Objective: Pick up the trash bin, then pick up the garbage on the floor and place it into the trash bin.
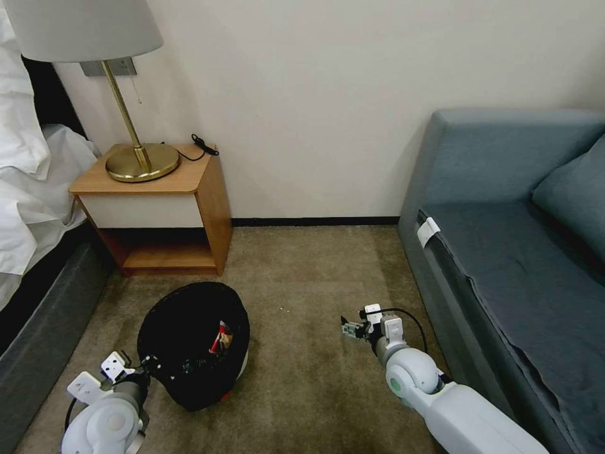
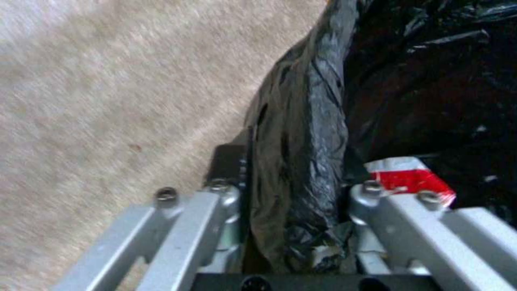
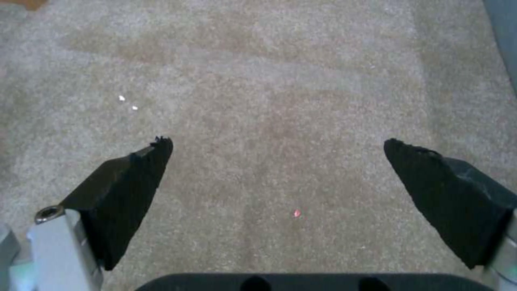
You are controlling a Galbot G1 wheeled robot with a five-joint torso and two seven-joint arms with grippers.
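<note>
Trash bin [image 1: 189,353], lined with a crinkly black bag [image 2: 301,133] folded over its rim, tilts toward the robot above the beige carpet floor [image 1: 302,284], in front of the wooden nightstand [image 1: 183,189] and near the bed's dark base [image 1: 44,315]. The left gripper [image 1: 146,364] is opening around the bin's near rim: in the left wrist view its metal fingers [image 2: 215,202] stand on either side of the bag-covered edge, one outside the bin and one inside. Within the bin lies a crumpled red-and-white wrapper [image 2: 412,178], seen from the head camera resting against the inner wall on the side nearest the sofa [image 1: 222,337]; what else the dark liner may hold cannot be made out.

The right gripper [image 1: 348,328] hangs low over bare carpet between the bin and the grey-blue sofa [image 1: 517,239], well apart from the bin. Its black pads [image 3: 135,178] are spread wide, with nothing between them, and a small red dot of light [image 3: 296,213] falls on the pile beneath. Two tiny white specks [image 3: 127,102] lie on the carpet beyond the fingertips. On the nightstand top a brass lamp [image 1: 140,157] stands near the front edge, a black cable [image 1: 203,145] at the back corner by the wall.
</note>
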